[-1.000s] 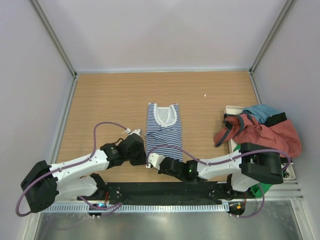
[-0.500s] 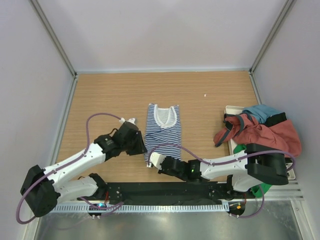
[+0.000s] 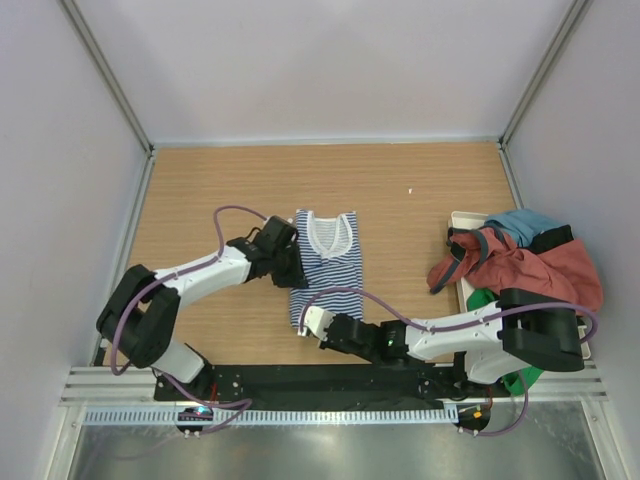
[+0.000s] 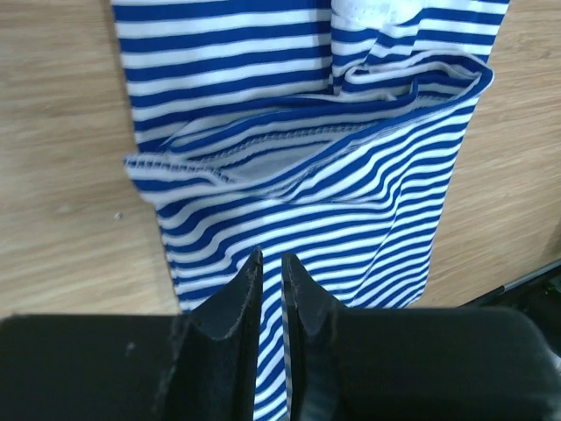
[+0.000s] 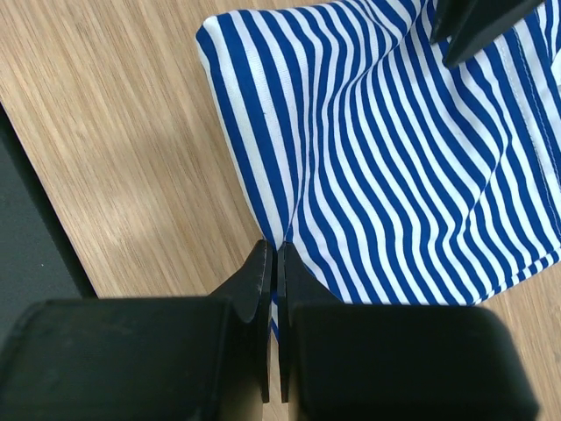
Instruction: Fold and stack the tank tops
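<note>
The navy-and-white striped tank top (image 3: pixel 330 262) lies folded lengthwise on the wooden table, white neckline at the far end. My left gripper (image 3: pixel 293 272) is over its left edge. In the left wrist view (image 4: pixel 272 256) its jaws stand almost together with striped cloth (image 4: pixel 351 202) between them, and an open hem fold lies beyond. My right gripper (image 3: pixel 308 322) is at the middle of the top's near edge, shut on the cloth's edge (image 5: pixel 273 246). The rust-red tank top (image 3: pixel 530 270) with dark trim is heaped at the right, away from both grippers.
The red top lies in a heap with teal (image 3: pixel 520 222) and green (image 3: pixel 482 298) clothes on a white tray (image 3: pixel 462 218) at the table's right edge. A black rail (image 3: pixel 330 378) runs along the near edge. Grey walls close in the left, far and right sides.
My left gripper has swung from the top's near left corner up and right to its left edge near the middle. My right gripper has stayed at the middle of the near edge.
</note>
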Tool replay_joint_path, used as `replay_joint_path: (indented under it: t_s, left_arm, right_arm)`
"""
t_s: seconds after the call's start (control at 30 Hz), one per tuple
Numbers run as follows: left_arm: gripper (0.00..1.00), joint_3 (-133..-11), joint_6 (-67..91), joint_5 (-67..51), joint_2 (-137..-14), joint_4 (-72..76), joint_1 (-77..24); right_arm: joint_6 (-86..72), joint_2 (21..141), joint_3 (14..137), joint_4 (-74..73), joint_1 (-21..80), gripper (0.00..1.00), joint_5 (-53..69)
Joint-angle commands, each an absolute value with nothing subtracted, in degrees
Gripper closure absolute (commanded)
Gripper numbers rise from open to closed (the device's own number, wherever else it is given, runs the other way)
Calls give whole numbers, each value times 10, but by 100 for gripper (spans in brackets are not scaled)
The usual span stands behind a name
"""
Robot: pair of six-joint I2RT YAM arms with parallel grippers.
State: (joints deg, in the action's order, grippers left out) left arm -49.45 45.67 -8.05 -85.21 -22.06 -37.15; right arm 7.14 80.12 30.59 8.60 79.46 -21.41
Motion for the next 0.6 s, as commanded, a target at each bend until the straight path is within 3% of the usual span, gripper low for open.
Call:
replay_joint_path:
  t_s: [0.0,0.37,0.57]
  left_arm:
    - [85,-536,435,-113,-880,-157,-368]
    - [90,-617,433,-127,-1048,-101,-363]
    - [91,-609,432,-125,-1075,-89,-368]
  right_arm:
    - [62,784,307,116,799,99,-209]
    - [60,759,298,120,798,99,-208]
    - [54,737,331,77,798,99,-228]
